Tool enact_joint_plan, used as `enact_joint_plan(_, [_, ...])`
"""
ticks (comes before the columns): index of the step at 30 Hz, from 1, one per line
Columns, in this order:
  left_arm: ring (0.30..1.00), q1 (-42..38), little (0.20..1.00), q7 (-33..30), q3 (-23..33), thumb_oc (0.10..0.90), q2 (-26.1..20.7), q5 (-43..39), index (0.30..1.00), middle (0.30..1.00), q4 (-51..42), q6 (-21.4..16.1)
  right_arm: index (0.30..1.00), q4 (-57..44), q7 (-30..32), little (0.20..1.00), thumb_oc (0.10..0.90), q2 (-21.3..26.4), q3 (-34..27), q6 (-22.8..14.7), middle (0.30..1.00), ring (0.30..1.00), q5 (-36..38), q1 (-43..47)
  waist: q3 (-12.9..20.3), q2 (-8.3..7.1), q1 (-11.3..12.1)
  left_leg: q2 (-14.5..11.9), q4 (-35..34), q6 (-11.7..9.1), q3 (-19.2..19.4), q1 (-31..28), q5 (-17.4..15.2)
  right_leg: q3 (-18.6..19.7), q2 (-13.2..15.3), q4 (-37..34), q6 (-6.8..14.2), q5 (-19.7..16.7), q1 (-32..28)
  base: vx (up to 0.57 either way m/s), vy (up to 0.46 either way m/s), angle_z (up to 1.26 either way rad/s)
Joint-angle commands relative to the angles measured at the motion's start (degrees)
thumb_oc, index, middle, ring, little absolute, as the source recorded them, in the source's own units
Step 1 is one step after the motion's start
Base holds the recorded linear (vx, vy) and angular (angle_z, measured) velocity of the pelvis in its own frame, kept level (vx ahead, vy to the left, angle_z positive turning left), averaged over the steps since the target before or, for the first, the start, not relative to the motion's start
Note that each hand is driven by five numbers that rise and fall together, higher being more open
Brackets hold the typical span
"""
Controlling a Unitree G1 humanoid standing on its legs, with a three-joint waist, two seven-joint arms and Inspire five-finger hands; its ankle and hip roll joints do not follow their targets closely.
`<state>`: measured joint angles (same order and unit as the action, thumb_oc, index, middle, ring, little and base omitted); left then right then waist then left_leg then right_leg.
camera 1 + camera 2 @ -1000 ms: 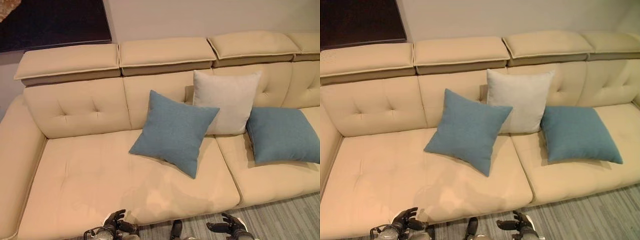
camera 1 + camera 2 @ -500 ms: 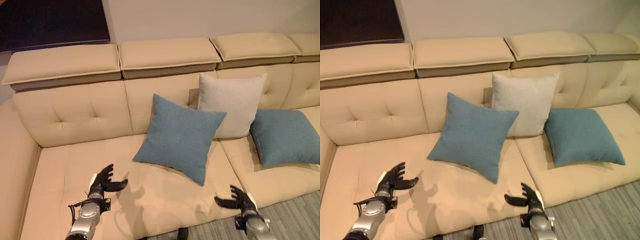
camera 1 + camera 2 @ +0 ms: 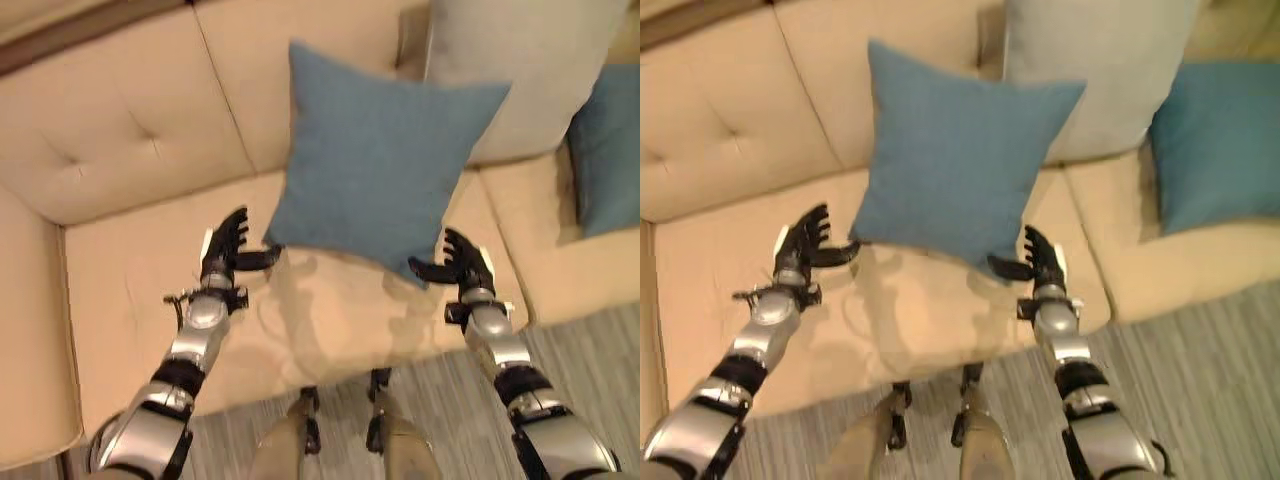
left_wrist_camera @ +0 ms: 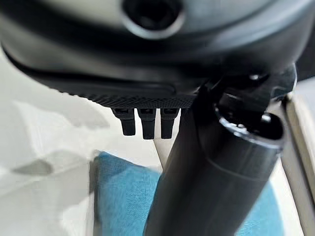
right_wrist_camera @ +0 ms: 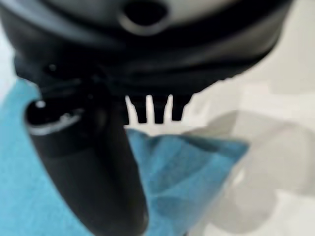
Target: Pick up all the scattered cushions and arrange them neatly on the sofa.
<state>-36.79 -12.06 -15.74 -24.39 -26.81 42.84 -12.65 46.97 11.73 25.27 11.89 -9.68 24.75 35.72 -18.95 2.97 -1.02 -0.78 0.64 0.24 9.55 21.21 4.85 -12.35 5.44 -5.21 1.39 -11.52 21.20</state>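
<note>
Left eye view shows the beige tufted leather sofa (image 3: 130, 290) closer than before, its square blue fabric cushion (image 3: 380, 160) still propped against the backrest, my left hand (image 3: 225, 250) and right hand (image 3: 462, 265) now raised beside its lower corners, fingers spread, holding nothing.

My grey cushion (image 3: 530, 70) and the far blue cushion (image 3: 608, 150) run off the frame's edge. My left hand (image 4: 147, 123) and right hand (image 5: 152, 110) hide much of the near blue cushion (image 4: 123, 196) in the wrist views.

Both arms reach forward — left robot hand (image 3: 226, 247) and right robot hand (image 3: 462, 265) spread-fingered, thumbs turned inward.
</note>
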Motion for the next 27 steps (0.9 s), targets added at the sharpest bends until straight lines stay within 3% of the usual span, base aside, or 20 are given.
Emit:
enact_joint_plan(1, [0.900,-3.91,0.900,-2.94,1.29,0.800,-5.72,-0.58,0.900,0.900,0.68,-7.36,0.900,-0.08,2.95,0.900,0.800,2.38,0.33,-7.50,0.900,0.900,3.42,3.20,5.10,-2.10,0.27,1.26,4.98,-1.06,-1.69,2.75,-5.67,2.12,4.00,9.16,5.19,8.67,2.61,-0.05,0.035,-0.06])
enact_joint_plan(3, [0.900,-6.18,0.900,-3.40,0.51,0.800,-6.80,-0.35,0.900,0.900,1.60,-7.51,0.900,-0.53,3.19,0.900,0.800,2.33,0.92,-8.15,0.900,0.900,4.03,5.42,4.81,-1.82,0.19,1.47,5.13,-1.09,-1.94,4.43,-5.34,2.38,4.15,9.56,5.16,8.56,4.46,0.01,0.039,-0.04])
enact_joint_plan(4, [0.900,-7.22,0.900,-3.49,0.14,0.800,-7.20,-0.23,0.900,0.900,2.05,-7.46,0.900,-0.63,3.25,0.900,0.800,2.42,1.23,-8.40,0.900,0.900,4.22,6.10,5.07,-1.55,0.36,1.37,5.08,-1.45,-2.65,4.28,-6.76,2.87,3.94,9.77,5.56,9.81,4.41,-0.02,0.039,-0.03])
enact_joint_plan(5, [0.900,-8.36,0.900,-3.71,-0.24,0.800,-7.79,0.08,0.900,0.900,2.27,-7.59,0.900,-0.77,3.23,0.900,0.800,2.26,1.61,-8.74,0.900,0.900,4.61,6.94,4.73,-1.57,0.22,1.51,5.28,-1.12,-2.11,5.55,-5.16,2.55,4.29,9.97,5.15,8.46,5.75,0.00,0.000,0.00])
enact_joint_plan(7, [0.900,-10.33,0.900,-4.07,-1.01,0.800,-8.80,0.82,0.900,0.900,3.16,-7.63,0.900,-1.03,2.99,0.900,0.800,2.20,2.53,-9.26,0.900,0.900,5.24,8.40,4.54,-1.50,0.15,1.65,5.15,-1.16,-2.29,6.24,-5.01,2.69,4.37,10.14,5.18,8.35,6.56,0.00,0.017,-0.01])
enact_joint_plan(9, [0.900,-12.28,0.900,-4.15,-1.73,0.800,-9.59,0.87,0.900,0.900,3.96,-7.59,0.900,-2.24,2.66,0.900,0.800,1.61,3.60,-9.84,0.900,0.900,5.88,9.60,4.65,-1.06,0.12,1.62,4.81,-1.64,-2.96,6.14,-6.38,3.63,4.17,10.04,5.64,9.38,6.76,0.04,0.035,0.00])
enact_joint_plan(10, [0.900,-12.43,0.900,-4.14,-1.72,0.800,-9.62,0.86,0.900,0.900,4.01,-7.63,0.900,-2.26,2.66,0.900,0.800,1.63,3.57,-9.86,0.900,0.900,5.89,9.72,4.26,-1.27,-0.05,1.79,5.00,-1.30,-2.33,6.98,-4.78,3.22,4.50,10.00,5.21,7.99,7.44,0.00,0.000,0.00])
enact_joint_plan(11, [0.900,-12.40,0.900,-4.13,-1.74,0.800,-9.62,0.85,0.900,0.900,4.04,-7.61,0.900,-2.21,2.66,0.900,0.800,1.59,3.59,-9.84,0.900,0.900,5.89,9.70,4.66,-1.10,0.10,1.64,4.79,-1.63,-2.95,6.27,-6.29,3.64,4.20,10.02,5.64,9.30,6.87,0.00,0.000,0.00])
enact_joint_plan(16, [0.900,-16.18,0.900,-0.58,-2.77,0.800,-10.36,-4.40,0.900,0.900,4.36,-8.45,0.900,-5.22,1.33,0.900,0.800,0.83,6.20,-10.77,0.900,0.900,6.54,12.39,4.27,-0.65,-0.44,1.97,4.87,-1.72,-2.49,8.33,-5.93,4.61,4.20,9.59,5.93,8.20,9.18,0.00,0.046,-0.04])
enact_joint_plan(22, [0.900,-18.43,0.900,2.80,-3.60,0.800,-9.29,-9.33,0.900,0.900,2.68,-8.82,0.900,-7.12,0.56,0.900,0.800,-0.33,8.55,-10.62,0.900,0.900,5.84,14.66,3.92,-0.51,-0.84,2.25,4.74,-1.79,-2.23,10.41,-5.32,5.14,4.24,8.80,6.18,7.14,11.04,-0.01,0.035,-0.12])
enact_joint_plan(27, [0.900,-20.36,0.900,3.46,-4.95,0.800,-5.47,-11.16,0.900,0.900,2.31,-8.93,0.900,-8.32,0.65,0.900,0.800,-1.96,9.73,-10.75,0.900,0.900,5.71,16.07,3.25,-0.91,-1.32,2.26,5.02,-1.92,-2.24,12.02,-5.03,5.44,4.17,8.50,6.23,6.40,12.57,0.00,0.006,-0.02])
